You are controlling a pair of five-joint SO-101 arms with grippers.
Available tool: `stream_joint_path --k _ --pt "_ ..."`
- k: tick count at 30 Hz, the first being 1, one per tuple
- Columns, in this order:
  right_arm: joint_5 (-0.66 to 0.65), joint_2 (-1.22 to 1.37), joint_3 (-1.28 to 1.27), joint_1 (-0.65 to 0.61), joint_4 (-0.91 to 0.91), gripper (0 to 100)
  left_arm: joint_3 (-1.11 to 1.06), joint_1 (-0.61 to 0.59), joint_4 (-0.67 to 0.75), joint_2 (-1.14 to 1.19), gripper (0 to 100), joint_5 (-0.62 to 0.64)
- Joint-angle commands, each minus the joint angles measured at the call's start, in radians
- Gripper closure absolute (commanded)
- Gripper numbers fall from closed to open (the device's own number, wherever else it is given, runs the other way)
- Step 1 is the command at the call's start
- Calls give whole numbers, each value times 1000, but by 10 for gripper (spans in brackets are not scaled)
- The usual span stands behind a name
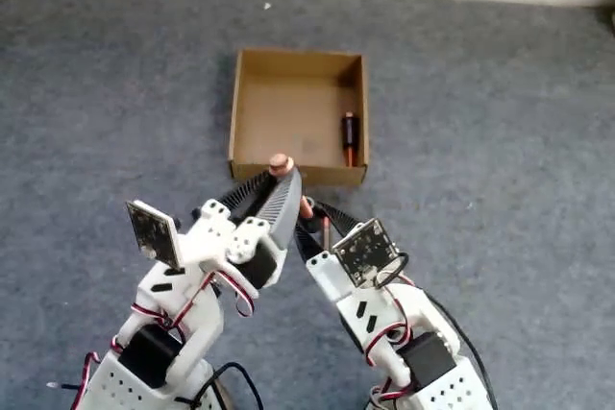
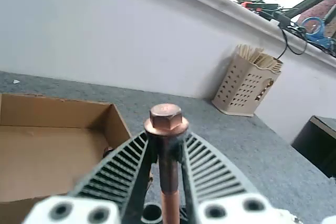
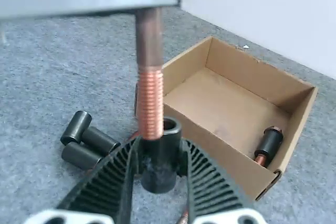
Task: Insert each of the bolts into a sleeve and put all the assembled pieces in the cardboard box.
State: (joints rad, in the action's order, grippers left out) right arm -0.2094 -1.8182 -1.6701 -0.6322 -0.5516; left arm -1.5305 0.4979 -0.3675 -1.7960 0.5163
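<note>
The grey table (image 1: pixel 500 141) is the biggest thing here. On it sits the cardboard box (image 1: pixel 298 53), just past the two arms. If an arm swings too low, it could bump the near wall and push the box away.

The left gripper (image 2: pixel 166 140) is closed tight on a bolt (image 2: pixel 166 120). It holds the bolt just under the head, with the head pointing up. The right gripper (image 3: pixel 157 153) is closed around a black sleeve (image 3: pixel 160 171), with the hole facing up.

The screw end of the bolt is right at the top of the sleeve. It looks a bit to one side of the hole, and I cannot tell if it has gone in yet. That is the big worry. If the bolt comes down on the rim and not in the hole, it could push the sleeve crooked or pop it out of the gripper. The bolt could also slip up between the fingers, since they only pinch its smooth part.

One finished piece (image 1: pixel 350 136) lies in the box by the right wall.

Three loose sleeves (image 3: pixel 84 142) lie together on the table near the box. A dropped bolt or sleeve could knock them, and round things roll away.
</note>
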Motion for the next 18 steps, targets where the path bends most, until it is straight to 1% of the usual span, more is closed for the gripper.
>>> stream_joint_path --k 1,4,8,12,18 --pt "-12 -18 -82 -10 39 995 8 16 32 -16 994 9" --pt "-18 -18 -82 -10 39 995 7 16 31 -16 994 9" --pt "-89 -19 -82 -31 36 995 7 -15 34 -16 994 8" --pt "-92 -19 -82 -39 36 995 7 -47 34 -16 994 8" --pt "-89 -19 -77 -35 36 995 -39 -51 34 -16 994 8"
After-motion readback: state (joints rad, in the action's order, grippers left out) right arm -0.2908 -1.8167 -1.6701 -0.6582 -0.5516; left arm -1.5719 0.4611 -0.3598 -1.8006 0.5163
